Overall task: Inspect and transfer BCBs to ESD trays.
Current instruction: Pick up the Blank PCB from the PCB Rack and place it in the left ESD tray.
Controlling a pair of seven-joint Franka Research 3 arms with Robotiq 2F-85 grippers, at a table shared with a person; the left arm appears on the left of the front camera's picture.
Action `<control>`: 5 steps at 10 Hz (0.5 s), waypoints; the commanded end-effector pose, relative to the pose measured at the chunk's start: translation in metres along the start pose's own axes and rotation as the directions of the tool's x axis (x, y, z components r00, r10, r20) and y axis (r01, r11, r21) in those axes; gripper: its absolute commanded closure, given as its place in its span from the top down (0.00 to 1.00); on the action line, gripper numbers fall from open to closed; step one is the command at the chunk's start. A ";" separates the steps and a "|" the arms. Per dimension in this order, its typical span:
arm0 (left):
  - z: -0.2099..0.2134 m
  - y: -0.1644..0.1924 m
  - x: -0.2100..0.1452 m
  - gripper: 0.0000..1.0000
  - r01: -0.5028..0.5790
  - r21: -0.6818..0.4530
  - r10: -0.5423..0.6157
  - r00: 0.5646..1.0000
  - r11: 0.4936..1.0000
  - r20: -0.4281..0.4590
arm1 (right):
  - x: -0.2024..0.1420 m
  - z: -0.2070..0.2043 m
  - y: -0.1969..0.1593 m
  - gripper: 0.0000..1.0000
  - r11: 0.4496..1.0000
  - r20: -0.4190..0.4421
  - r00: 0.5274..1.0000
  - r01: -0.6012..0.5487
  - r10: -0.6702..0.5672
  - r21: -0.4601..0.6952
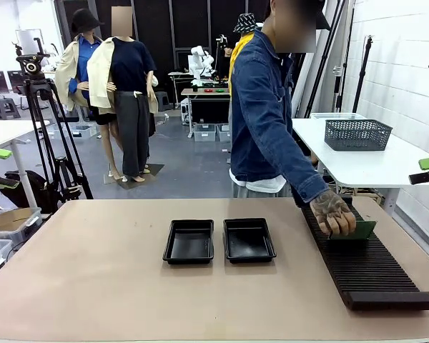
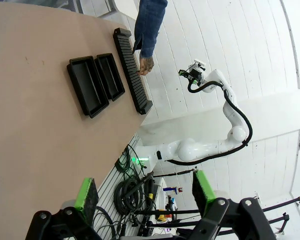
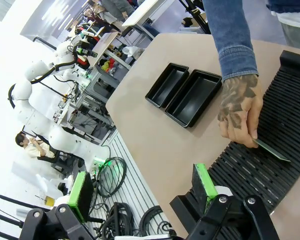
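Well to the left of the slotted rack (image 1: 372, 271), the robot's left hand (image 2: 145, 191) hangs with its fingers apart, best kept back for now. The two ESD trays (image 1: 189, 244) lie empty on the bench (image 1: 93, 279), near the rack's left side. Over the rack's far slots a person's hand (image 1: 334, 212) pinches a BCB (image 1: 362, 229). To the right of the rack, the right hand (image 3: 142, 189) is spread too. It should wait until the person lets go, then take the board by its edges.

White brick wall (image 1: 407, 64), white side table (image 1: 365, 170)
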State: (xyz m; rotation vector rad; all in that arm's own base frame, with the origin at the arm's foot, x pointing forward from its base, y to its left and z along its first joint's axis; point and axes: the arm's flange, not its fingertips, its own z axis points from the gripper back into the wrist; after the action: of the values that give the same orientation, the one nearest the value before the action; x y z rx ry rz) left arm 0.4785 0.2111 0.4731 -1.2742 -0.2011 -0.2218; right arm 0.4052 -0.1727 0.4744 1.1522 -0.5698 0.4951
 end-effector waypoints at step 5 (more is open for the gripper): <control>0.001 0.000 -0.001 1.00 -0.002 0.006 0.002 1.000 1.000 0.000 | 0.000 -0.002 -0.001 1.00 1.000 0.013 1.000 -0.008 0.007 0.018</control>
State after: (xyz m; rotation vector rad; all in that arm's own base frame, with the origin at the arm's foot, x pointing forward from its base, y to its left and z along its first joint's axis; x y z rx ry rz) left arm 0.4785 0.2111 0.4731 -1.2742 -0.2011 -0.2218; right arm 0.4052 -0.1726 0.4744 1.1522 -0.5696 0.4954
